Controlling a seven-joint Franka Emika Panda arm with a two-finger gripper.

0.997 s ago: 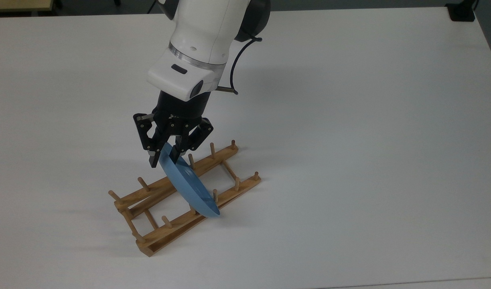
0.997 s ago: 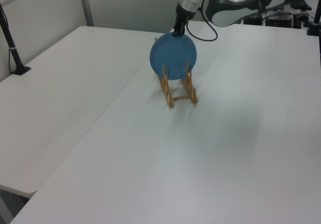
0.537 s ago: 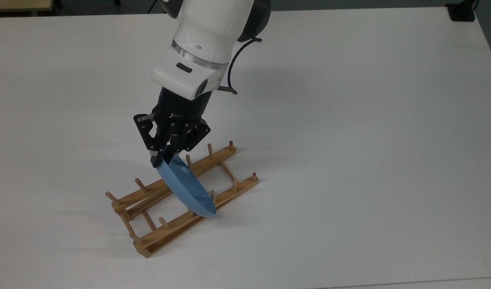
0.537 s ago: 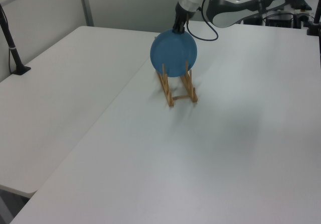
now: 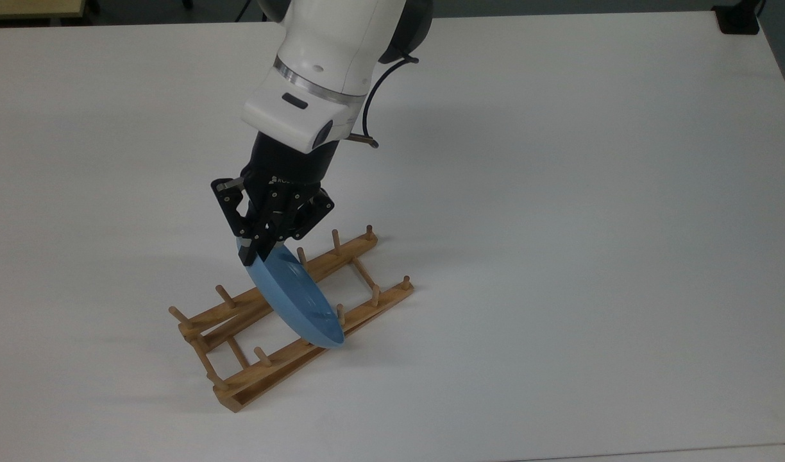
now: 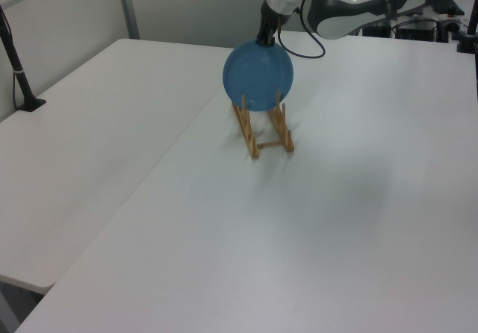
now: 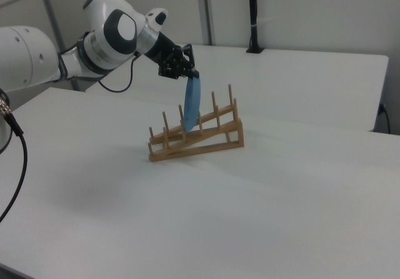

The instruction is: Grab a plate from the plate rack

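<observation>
The light-blue plate (image 5: 294, 298) stands on edge, tilted, with its lower rim between the pegs of the wooden plate rack (image 5: 362, 246) on the white table. My gripper (image 5: 252, 253) comes down from above and is shut on the plate's upper rim. In the left view the plate (image 6: 258, 77) faces the camera above the rack (image 6: 285, 134), and the gripper (image 6: 266, 40) pinches its top edge. Seen edge-on in the right view, the plate (image 7: 192, 104) hangs from the gripper (image 7: 191, 74) with its bottom among the pegs of the rack (image 7: 200, 144).
A black clamp (image 5: 739, 19) sits at the table's far right corner in the top view. A black post (image 6: 19, 72) stands on the adjoining table at the left view's left, and a black pole (image 7: 253, 16) rises behind the table in the right view.
The fingers, apart around the plate's upper rim one second ago, have shut on it. The plate has since risen slightly, and the rack has shifted a little toward the top view's left.
</observation>
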